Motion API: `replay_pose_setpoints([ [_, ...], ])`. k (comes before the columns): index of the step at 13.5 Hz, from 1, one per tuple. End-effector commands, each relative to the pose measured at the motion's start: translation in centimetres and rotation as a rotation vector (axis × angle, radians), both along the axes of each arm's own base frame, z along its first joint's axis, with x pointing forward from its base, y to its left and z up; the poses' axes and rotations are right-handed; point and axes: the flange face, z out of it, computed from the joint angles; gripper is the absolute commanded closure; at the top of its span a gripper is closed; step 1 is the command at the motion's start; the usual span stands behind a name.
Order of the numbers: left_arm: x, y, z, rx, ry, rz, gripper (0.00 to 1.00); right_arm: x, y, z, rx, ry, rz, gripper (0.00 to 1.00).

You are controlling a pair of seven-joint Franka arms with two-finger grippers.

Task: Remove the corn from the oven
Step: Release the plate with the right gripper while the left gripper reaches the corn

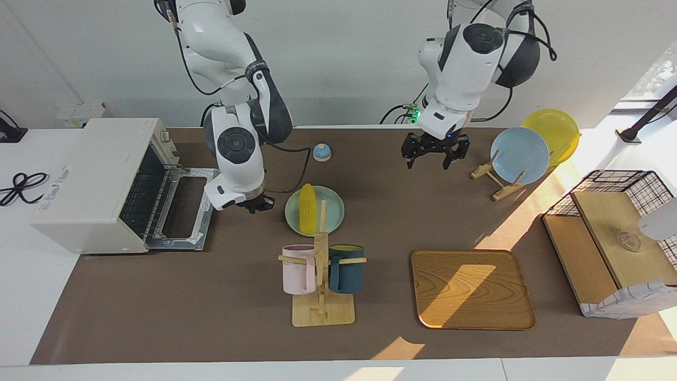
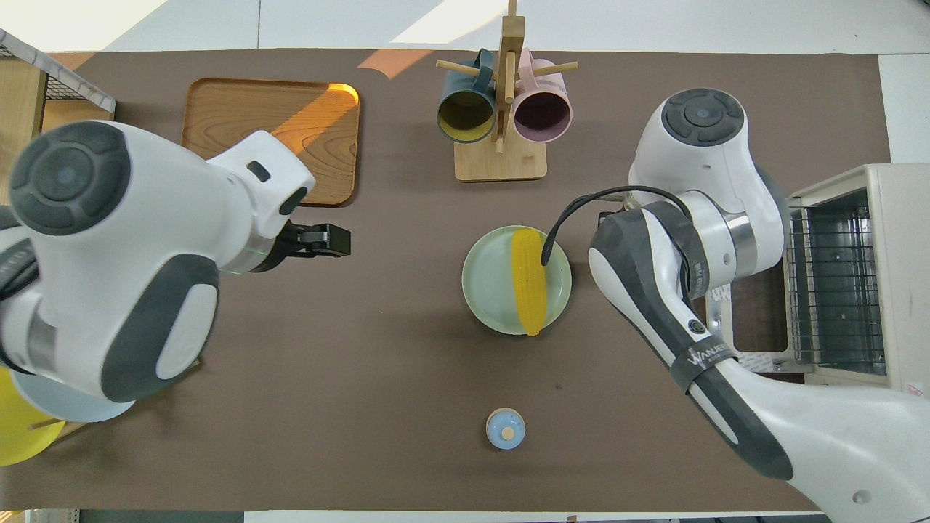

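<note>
Corn (image 1: 307, 208) lies on green plate (image 1: 331, 222) w/ oven (image 1: 100, 182) door down; right end effector (image 1: 256, 204) btwn them, grip state unclear; left end effector (image 1: 433, 153) open, empty over bench (image 1: 211, 296).

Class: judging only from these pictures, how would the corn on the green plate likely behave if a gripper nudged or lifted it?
The corn is rounded and tapered, so a sideways nudge would probably roll it across the green plate. Its glossy surface suggests it may slip between fingers. It looks rigid, so it should lift without bending.
</note>
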Motion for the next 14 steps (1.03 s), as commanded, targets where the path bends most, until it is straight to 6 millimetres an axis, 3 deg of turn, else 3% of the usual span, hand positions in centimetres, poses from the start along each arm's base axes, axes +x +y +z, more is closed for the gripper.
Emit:
replay_pose_setpoints([
  [1, -1.9, -5.2, -3.2, -0.026, 0.007, 0.013, 0.00, -2.4, -5.6, -1.7, -0.017, -0.017, -0.015, 1.00],
  [4, -4.5, -11.7, -6.9, -0.049, -0.008, -0.007, 0.00, -4.0, -9.2, -3.9, -0.007, -0.021, -0.056, 1.00],
  [7, -6.2, -17.8, -11.4, -0.102, -0.038, 0.037, 0.00, -4.8, -9.7, -5.2, 0.008, -0.058, -0.057, 1.00],
  [11, -6.2, -25.3, -16.7, -0.137, -0.034, 0.075, 0.00, -4.9, -11.0, -5.8, 0.011, -0.045, -0.029, 1.00],
  [12, -5.8, -25.8, -17.6, -0.135, -0.034, 0.076, 0.00, -4.9, -11.5, -5.8, -0.015, -0.037, 0.005, 1.00],
  [14, -5.3, -25.6, -18.1, -0.154, -0.055, 0.084, 0.00, -4.8, -14.4, -5.2, -0.110, -0.006, 0.050, 1.00],
])
